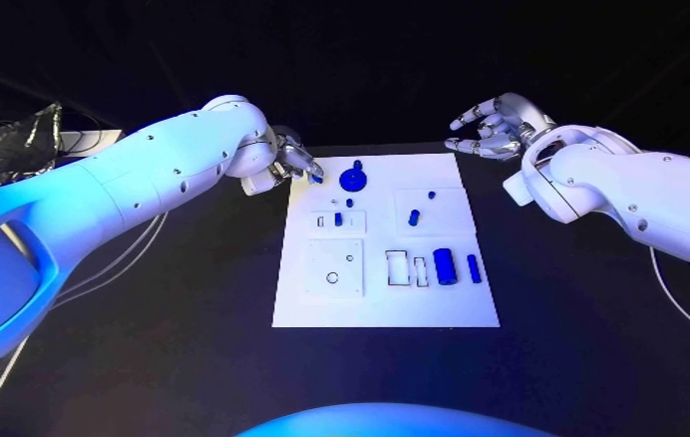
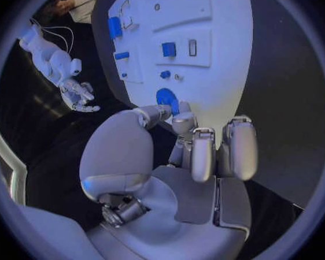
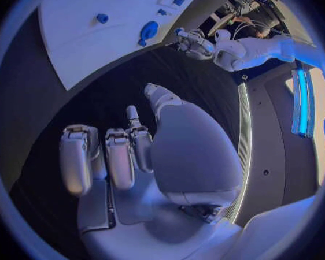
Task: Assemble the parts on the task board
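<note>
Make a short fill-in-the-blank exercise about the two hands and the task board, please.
1. The left hand is at the board's far ____ corner.
2. The round blue part lies nearest the ____ hand.
3. The right hand holds ____.
4. The task board is ____ in colour.

Missing words: left; left; nothing; white

Left hand (image 2: 199,150) at task board (image 2: 220,69), fingertips beside round blue part (image 2: 165,96).

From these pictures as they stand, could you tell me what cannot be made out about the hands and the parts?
- Head view: what the small blue piece in the left hand is; the fingers hide part of it.
- Left wrist view: the fingers cover the round blue part's near edge, so that edge is unclear.
- Head view: the small parts near the task board middle are too small to identify.
- The right hand holds nothing.
</note>
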Controlling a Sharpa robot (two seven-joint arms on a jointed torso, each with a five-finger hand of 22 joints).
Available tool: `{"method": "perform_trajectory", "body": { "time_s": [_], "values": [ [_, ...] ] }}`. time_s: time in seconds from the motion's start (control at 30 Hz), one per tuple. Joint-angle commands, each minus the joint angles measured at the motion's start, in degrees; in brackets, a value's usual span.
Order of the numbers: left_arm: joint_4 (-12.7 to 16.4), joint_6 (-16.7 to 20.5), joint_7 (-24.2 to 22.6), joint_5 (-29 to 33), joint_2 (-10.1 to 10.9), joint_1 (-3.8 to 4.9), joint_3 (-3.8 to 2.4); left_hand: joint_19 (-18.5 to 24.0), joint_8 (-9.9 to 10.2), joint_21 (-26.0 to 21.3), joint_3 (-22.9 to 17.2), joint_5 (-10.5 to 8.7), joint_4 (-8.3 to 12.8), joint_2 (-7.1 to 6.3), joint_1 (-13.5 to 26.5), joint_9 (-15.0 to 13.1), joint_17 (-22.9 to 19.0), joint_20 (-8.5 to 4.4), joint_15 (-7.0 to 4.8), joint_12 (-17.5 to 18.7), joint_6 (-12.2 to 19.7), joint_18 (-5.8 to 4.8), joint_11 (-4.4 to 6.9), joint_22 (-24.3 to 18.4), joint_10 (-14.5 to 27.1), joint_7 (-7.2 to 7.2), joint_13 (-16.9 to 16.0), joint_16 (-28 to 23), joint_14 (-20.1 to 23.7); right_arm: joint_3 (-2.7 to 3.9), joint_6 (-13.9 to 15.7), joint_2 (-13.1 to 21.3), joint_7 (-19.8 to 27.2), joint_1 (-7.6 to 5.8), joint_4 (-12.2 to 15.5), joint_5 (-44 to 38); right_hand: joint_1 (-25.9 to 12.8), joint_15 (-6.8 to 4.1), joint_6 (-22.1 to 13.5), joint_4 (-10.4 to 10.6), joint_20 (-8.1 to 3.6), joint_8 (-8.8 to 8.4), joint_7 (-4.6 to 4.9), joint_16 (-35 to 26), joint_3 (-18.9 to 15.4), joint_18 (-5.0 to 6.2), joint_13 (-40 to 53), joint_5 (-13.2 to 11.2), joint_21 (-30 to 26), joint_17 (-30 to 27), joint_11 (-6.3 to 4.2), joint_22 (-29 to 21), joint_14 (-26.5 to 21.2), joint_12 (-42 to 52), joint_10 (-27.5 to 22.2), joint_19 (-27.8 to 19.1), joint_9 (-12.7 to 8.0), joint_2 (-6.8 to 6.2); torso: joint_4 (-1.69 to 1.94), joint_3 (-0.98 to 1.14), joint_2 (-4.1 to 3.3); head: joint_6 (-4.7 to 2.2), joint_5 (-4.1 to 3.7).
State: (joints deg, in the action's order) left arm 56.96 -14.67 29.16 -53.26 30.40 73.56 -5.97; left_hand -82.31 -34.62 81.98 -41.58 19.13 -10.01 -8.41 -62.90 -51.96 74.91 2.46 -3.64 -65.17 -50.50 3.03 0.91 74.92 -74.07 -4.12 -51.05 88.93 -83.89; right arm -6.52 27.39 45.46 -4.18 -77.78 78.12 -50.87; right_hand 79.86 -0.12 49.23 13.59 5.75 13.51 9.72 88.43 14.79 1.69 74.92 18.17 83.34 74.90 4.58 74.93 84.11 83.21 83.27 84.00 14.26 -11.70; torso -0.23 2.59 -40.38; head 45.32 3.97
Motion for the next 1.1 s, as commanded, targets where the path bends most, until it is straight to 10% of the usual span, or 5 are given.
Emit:
{"method": "perform_trajectory", "body": {
  "time_s": [0.03,0.53,1.1],
  "values": [
    [3.4,3.9,1.0,-0.1,1.7,-0.51,0.16,-0.3,-0.3,0.4,-9.4,0.88,9.8,0.05,0.8,0.0,13.8,-0.16,-0.47,-0.1,-1.2,0.2,0.08,1.1,-0.6,0.84,-0.1,0.4,-5.7,0.03,-0.6,0.1,0.3,-0.01,0.0,-0.6,0.1,0.42,-0.4,0.2,0.32,0.19,-0.03,-0.2,0.1,0.24,7.8,0.2,-0.4,10.7,0.17,8.8,4.8,-0.3,-0.2,2.8,0.1,-0.65,0.43,0.01,0.23,0.22,-0.22],
    [16.8,11.1,2.0,-3.9,8.7,-5.12,1.71,-0.9,-0.8,1.0,-9.5,1.98,10.4,-0.17,2.0,0.0,14.1,-0.38,-0.69,-0.2,-2.1,-0.02,0.38,2.1,-1.7,1.23,-0.2,0.5,-5.8,0.0,-0.7,-0.1,0.4,0.02,-0.4,-1.3,0.3,0.41,-0.5,0.2,0.31,0.27,-0.03,-0.2,0.2,0.24,7.7,0.5,-0.3,10.7,0.16,8.8,4.8,-0.3,-0.2,2.8,0.1,-0.67,1.09,-0.04,1.02,1.02,-0.46],
    [19.7,11.5,2.8,-5.5,9.0,-7.47,1.96,-1.0,-0.8,1.0,-9.4,1.77,10.4,-0.09,2.3,0.1,14.0,-0.43,-0.73,-0.1,-2.2,-0.04,0.44,2.2,-1.8,1.3,0.0,0.5,-5.8,-0.01,-0.8,-0.2,0.4,0.06,-0.6,-1.5,0.3,0.41,-0.5,0.2,0.31,0.29,-0.04,-0.2,0.3,0.25,7.7,0.7,-0.4,10.7,0.16,8.7,4.8,-0.3,-0.2,2.8,0.1,-0.67,1.01,-0.01,0.93,1.44,-0.55]
  ]
}}
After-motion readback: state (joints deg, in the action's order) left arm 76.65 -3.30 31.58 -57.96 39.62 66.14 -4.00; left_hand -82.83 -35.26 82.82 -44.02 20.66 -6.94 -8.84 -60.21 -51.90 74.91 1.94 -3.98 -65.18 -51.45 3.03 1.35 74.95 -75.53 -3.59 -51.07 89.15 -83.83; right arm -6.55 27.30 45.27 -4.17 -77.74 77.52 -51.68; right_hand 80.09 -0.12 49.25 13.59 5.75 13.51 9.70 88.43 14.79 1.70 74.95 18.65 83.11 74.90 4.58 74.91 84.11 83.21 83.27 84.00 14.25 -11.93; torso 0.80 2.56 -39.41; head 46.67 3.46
